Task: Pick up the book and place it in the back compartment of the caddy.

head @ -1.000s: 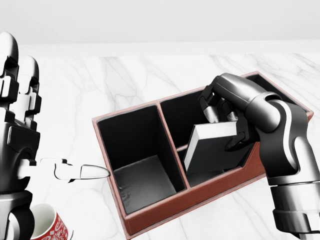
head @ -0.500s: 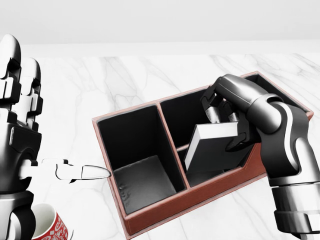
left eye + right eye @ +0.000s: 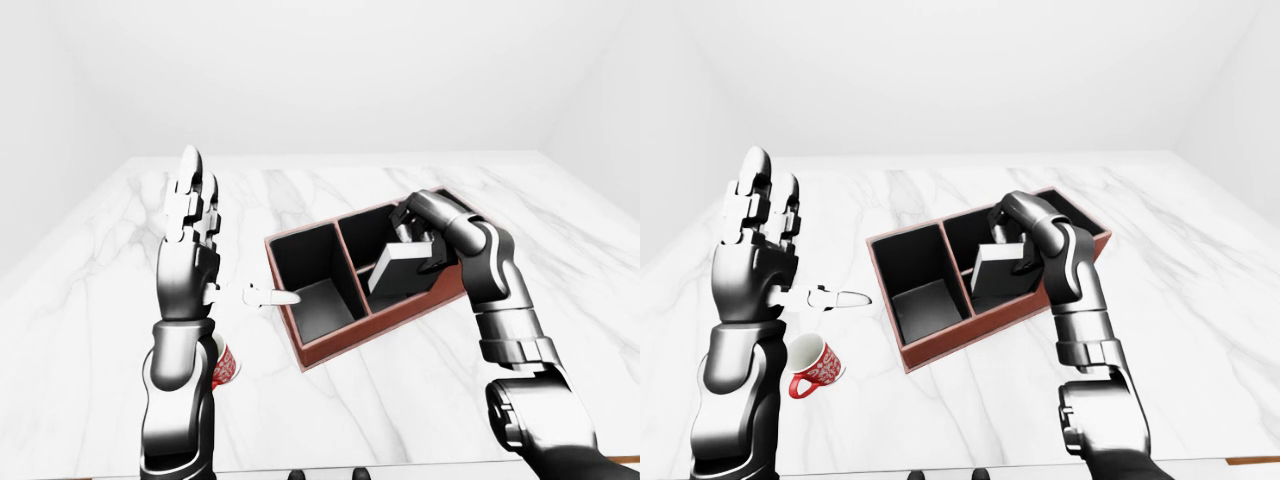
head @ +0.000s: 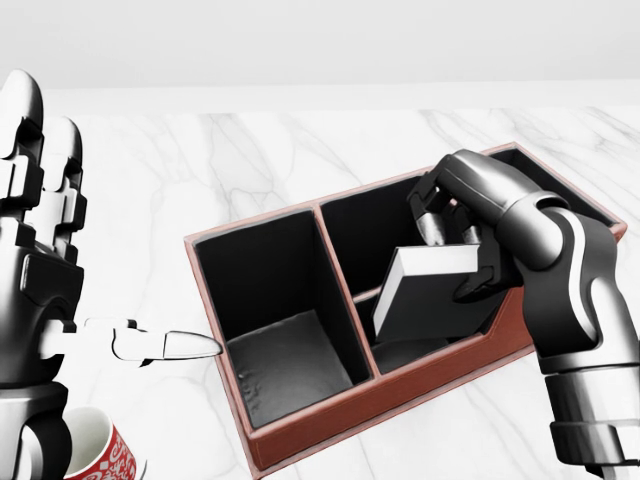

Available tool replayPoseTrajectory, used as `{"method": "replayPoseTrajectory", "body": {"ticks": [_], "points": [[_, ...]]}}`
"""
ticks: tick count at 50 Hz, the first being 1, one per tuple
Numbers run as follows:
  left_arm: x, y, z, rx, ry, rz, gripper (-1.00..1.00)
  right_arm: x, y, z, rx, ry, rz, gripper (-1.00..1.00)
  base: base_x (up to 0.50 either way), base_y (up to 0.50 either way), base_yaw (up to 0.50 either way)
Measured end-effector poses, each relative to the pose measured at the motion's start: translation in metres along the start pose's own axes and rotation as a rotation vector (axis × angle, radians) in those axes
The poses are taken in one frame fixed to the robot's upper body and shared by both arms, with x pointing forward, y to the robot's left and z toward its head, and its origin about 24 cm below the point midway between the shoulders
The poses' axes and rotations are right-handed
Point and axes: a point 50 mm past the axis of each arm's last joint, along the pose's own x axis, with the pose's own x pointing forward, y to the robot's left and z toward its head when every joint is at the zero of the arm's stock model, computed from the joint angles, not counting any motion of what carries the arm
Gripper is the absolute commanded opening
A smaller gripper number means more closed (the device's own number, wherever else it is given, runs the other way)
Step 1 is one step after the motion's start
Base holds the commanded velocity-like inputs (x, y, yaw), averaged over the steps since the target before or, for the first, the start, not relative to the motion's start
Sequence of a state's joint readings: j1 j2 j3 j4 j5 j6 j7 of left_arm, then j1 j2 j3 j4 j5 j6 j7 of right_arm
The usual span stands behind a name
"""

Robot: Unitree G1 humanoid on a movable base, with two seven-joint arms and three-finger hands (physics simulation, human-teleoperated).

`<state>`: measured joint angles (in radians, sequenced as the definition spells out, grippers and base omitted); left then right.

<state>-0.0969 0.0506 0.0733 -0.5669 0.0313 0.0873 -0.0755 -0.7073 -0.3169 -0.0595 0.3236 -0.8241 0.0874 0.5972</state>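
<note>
Half done: right hand (image 4: pixel 462 232) grips book (image 4: pixel 432 296), tilted inside caddy (image 4: pixel 300 430) at 3 o'clock; release remains. Left hand (image 3: pixel 190 225) open, idle.

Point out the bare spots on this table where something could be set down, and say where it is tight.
The marble table lies bare right of the caddy and along the top edge of the right-eye view. The caddy's big left compartment is empty. Tight spots: the right hand holds the book over the right compartments; the mug and raised left hand crowd the left.
</note>
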Motion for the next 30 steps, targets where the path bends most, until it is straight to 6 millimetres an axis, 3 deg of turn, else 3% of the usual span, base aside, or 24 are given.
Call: {"method": "replayPoseTrajectory", "body": {"ticks": [30], "points": [[0.0, -0.0002, 0.0001, 0.001, 0.0, 0.0, 1.0, 0.0027, 0.0064, -0.0093, 0.011, 0.034, -0.014, -1.0, 0.0, 0.0, 0.0]]}}
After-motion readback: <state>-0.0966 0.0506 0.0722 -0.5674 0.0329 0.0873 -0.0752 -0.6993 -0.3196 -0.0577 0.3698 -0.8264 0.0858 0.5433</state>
